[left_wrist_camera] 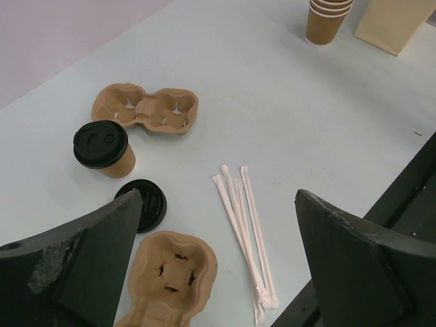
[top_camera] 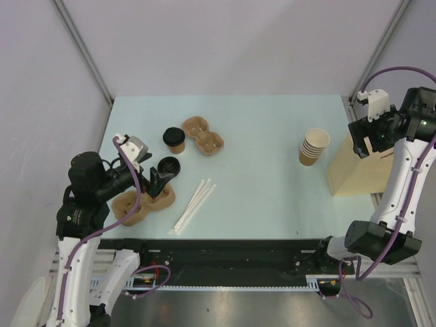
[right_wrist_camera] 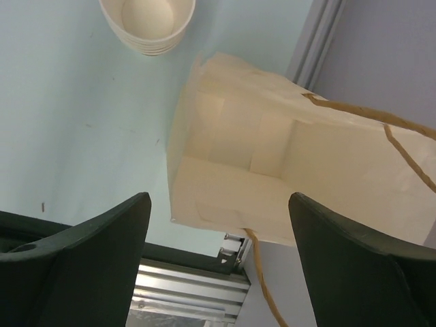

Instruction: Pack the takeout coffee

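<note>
Coffee: takeout coffee (left_wrist_camera: 102, 146) upright, lid on, ahead of the left gripper (left_wrist_camera: 218, 197), beyond its left fingertip, untouched.
Left fingers: spread wide, nothing between.
Right fingers: right gripper (right_wrist_camera: 219, 199) spread above the paper bag (right_wrist_camera: 272, 170), gripping nothing.
Risk: loose lid (left_wrist_camera: 144, 204) lies nearer; a reach could snag it or tip the cup.
Writing: none legible.

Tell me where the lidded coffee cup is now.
Top view: the coffee cup stands on the left half of the table, just left of the far cup carrier and beyond the loose black lid.
</note>
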### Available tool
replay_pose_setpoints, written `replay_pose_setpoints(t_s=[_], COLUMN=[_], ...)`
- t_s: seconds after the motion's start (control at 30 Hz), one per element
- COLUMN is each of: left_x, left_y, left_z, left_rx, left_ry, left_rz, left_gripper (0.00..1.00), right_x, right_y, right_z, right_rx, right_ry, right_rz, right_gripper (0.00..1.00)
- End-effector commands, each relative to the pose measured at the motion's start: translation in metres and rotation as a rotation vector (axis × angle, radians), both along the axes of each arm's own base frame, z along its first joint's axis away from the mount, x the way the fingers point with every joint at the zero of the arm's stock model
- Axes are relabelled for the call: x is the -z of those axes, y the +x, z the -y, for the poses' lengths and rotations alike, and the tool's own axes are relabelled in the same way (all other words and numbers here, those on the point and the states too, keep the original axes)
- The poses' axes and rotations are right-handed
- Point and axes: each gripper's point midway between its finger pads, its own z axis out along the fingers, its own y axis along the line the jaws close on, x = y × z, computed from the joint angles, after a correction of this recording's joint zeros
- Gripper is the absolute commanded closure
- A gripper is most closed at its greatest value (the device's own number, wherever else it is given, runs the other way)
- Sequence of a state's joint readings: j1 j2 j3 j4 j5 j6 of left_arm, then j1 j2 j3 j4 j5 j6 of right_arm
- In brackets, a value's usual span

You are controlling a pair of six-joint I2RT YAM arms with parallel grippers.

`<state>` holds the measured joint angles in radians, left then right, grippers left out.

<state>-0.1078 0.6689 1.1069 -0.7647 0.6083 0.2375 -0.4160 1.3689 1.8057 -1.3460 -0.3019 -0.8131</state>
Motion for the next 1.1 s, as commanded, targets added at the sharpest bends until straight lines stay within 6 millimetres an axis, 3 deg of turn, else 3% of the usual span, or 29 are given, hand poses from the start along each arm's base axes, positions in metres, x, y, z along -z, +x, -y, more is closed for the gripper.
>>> replay_pose_setpoints(t_s=[0.0,0.17,0.3,0.37,0.53,0.6,0.8,0.93,1.07], left_x=[-0.009,-0.008,-0.006,-0.004,-0.004,-0.003,0.000,0.001,0.001], left_y=[0.000,0.000,0.001,0.002,0.004,0.004,0.003,0.004,0.006], left_z=[0.002,0.002,0.002,0.003,0.005,0.005,0.005,0.004,0.004], left_rx=[0.017,0.012,0.011,0.013,0.021,0.020,0.018,0.017,0.016], left_ry=[-0.013,-0.015,-0.016,-0.020,-0.035,-0.037,-0.034,-0.029,-0.027], left_rz=[0.041,0.037,0.036,0.029,0.023,0.021,0.022,0.025,0.026], left_gripper=[0.00,0.01,0.01,0.01,0.00,0.01,0.00,0.00,0.01], right_x=[0.023,0.040,0.046,0.047,0.048,0.043,-0.011,-0.063,-0.135], right_y=[-0.007,-0.002,-0.015,-0.019,-0.030,-0.032,-0.016,-0.007,-0.011], right_z=[-0.010,-0.017,-0.025,-0.026,-0.024,-0.022,-0.003,0.000,-0.017], right_rx=[0.023,0.011,0.004,0.004,0.023,0.040,0.145,0.161,0.112], right_ry=[0.059,0.122,0.169,0.175,0.164,0.162,0.147,0.111,0.084], right_rz=[-0.120,-0.194,-0.252,-0.258,-0.258,-0.241,-0.001,0.174,0.406], right_gripper=[0.14,0.22,0.46,0.53,0.95,1.00,1.00,1.00,1.00])
